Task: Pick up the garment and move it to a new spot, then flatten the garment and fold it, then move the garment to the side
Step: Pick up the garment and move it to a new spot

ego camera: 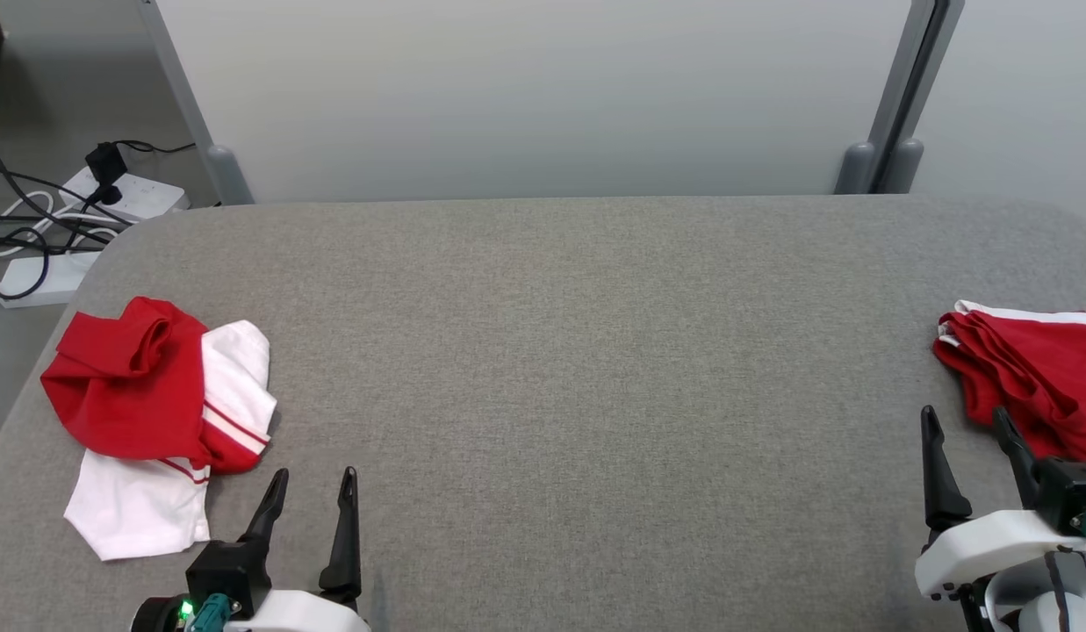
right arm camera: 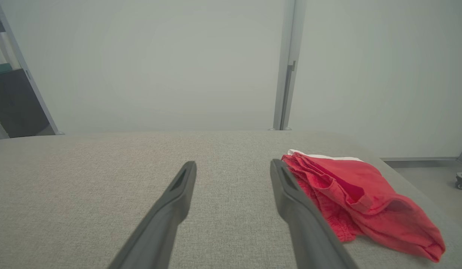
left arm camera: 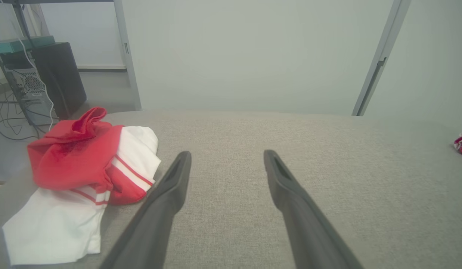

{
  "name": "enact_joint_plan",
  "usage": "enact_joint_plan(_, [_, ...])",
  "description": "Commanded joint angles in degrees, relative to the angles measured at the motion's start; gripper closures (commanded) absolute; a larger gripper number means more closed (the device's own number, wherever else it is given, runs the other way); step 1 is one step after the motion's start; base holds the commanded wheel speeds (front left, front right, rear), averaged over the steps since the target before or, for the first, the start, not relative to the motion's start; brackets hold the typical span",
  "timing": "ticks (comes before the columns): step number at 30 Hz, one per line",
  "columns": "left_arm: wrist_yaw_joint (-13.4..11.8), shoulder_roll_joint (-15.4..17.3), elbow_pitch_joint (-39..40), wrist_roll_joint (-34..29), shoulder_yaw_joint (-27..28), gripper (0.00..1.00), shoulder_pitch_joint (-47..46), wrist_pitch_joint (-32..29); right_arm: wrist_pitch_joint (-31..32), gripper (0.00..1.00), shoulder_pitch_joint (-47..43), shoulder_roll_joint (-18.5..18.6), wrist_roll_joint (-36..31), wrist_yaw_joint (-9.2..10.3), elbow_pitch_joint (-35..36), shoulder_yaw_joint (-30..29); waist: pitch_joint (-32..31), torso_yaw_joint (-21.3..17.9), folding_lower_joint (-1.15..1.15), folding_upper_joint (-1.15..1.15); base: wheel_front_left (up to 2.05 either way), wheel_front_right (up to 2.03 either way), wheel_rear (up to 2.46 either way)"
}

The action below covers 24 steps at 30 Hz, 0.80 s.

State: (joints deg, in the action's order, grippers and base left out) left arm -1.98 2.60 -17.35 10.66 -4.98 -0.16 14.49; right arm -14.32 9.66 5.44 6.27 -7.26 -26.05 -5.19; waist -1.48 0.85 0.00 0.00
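Garment (ego camera: 156, 412) lies crumpled just beside the wide-spread left pincer (ego camera: 315, 475).

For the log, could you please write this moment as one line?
left gripper: open, empty; right gripper: open, empty; left garment: crumpled; right garment: bunched

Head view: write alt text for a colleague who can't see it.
A crumpled red and white garment lies at the left of a grey table, a bunched red garment at its right edge. The left gripper and right gripper stand open and empty near the front, one beside each garment.
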Motion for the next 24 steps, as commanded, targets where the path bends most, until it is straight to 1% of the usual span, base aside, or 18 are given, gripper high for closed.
enact_joint_plan(1, [-0.4, 0.3, 1.3, 0.1, 1.8, 0.0, -1.3, 0.5, -0.7, 0.0, 0.4, 0.3, -0.6, -0.23, 2.1, 1.2, 0.2, 0.5, 0.0, 0.0, 0.0, 0.0, 0.0])
enact_joint_plan(7, [-0.4, 0.3, 1.5, -0.2, 2.3, 0.0, -1.6, 0.5, -0.7, 0.0, 0.4, -0.5, -0.5, -0.23, 2.5, 2.7, 0.5, 5.7, 0.0, 0.0, 0.0, 0.0, 0.0])
enact_joint_plan(18, [-1.2, 0.3, 1.7, 0.2, 5.4, 0.0, -0.4, 0.5, -0.7, 0.0, 1.4, -1.2, 0.8, -0.23, 2.1, 6.8, 0.5, 18.4, 0.0, 0.0, 0.0, 0.0, 0.0])
enact_joint_plan(24, [-0.7, 0.3, 1.4, 0.2, 7.2, 0.0, -0.1, 0.5, -0.7, 0.0, 1.6, -1.3, 1.1, -0.23, 1.6, 8.9, 0.9, 24.6, 0.0, 0.0, 0.0, 0.0, 0.0])
